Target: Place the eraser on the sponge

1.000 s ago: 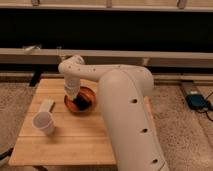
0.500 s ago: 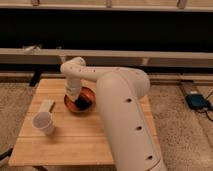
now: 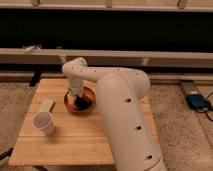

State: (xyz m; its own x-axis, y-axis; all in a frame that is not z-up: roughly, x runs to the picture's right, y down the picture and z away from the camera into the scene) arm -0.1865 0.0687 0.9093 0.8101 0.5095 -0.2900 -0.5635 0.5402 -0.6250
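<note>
My gripper sits low in the orange bowl — jaws open or closed I cannot tell — eraser probably the dark patch beneath, sponge bare on the tabletop near the bowl; I judge pickup in hand, next a sure hold, then a lift over the rim.

arm: thick white link rising from bottom right, stretched forward and left | wrist: bent sharply downward | gripper: pointing straight down, low, directly under wrist
</note>
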